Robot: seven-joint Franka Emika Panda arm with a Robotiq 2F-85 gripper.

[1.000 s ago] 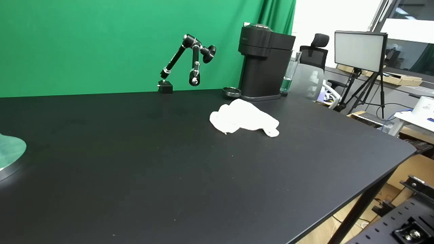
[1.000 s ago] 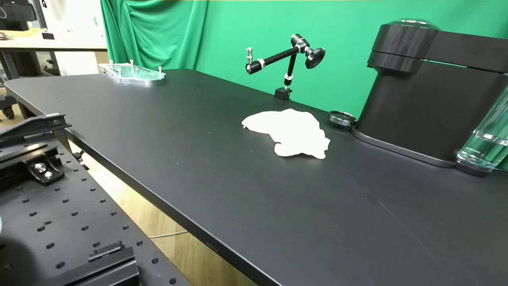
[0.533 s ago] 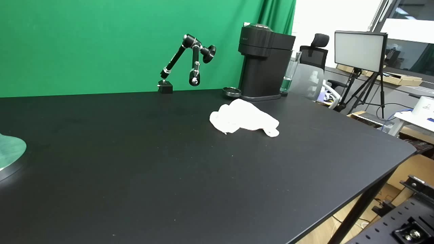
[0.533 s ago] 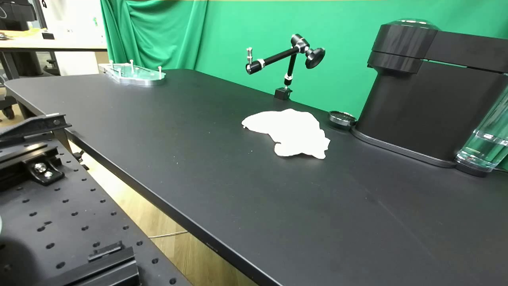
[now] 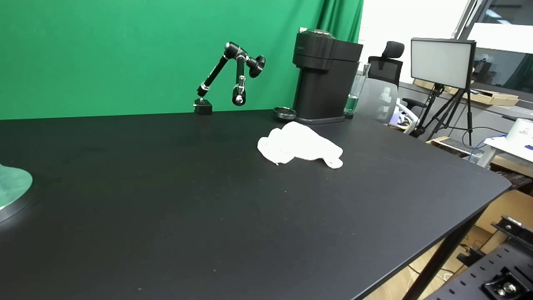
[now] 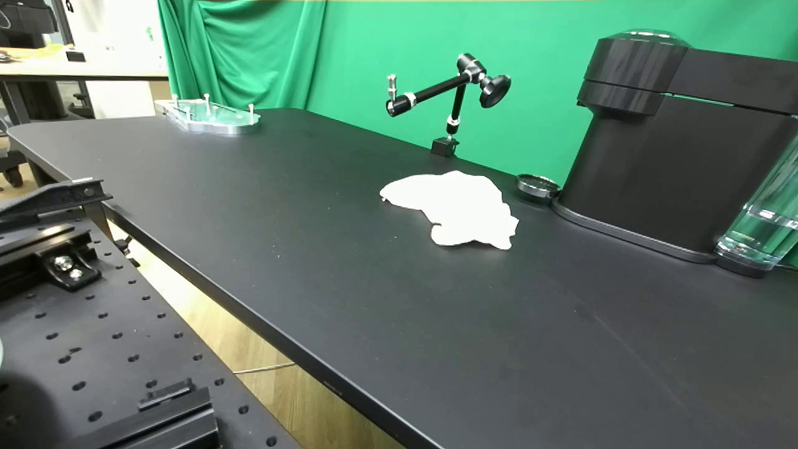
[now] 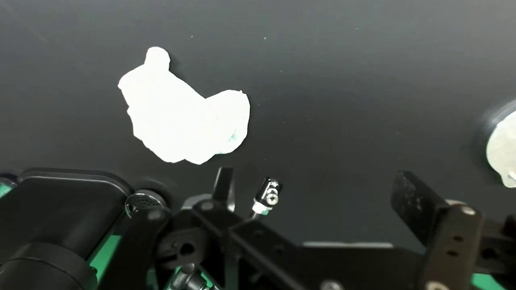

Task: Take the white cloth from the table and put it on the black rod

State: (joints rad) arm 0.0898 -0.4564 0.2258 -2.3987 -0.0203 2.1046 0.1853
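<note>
The white cloth (image 5: 297, 143) lies crumpled on the black table (image 5: 166, 200). It also shows in an exterior view (image 6: 464, 209) and at the upper left of the wrist view (image 7: 173, 112). The black rod (image 5: 240, 71) is part of a jointed arm on a small block at the table's back edge; its sloping section shows in an exterior view (image 6: 439, 89). The rod's end (image 7: 269, 193) shows in the wrist view. My gripper (image 7: 316, 181) is open with nothing between its fingers, above the table. The cloth lies outside its jaws, up and left. Neither exterior view shows the gripper.
A black coffee machine (image 6: 673, 149) with a clear water tank (image 6: 757, 218) stands by the back edge. A small round tray (image 6: 537, 186) is beside it. A transparent plate with posts (image 6: 212, 118) lies at the far end. A green curtain (image 5: 145, 54) hangs behind.
</note>
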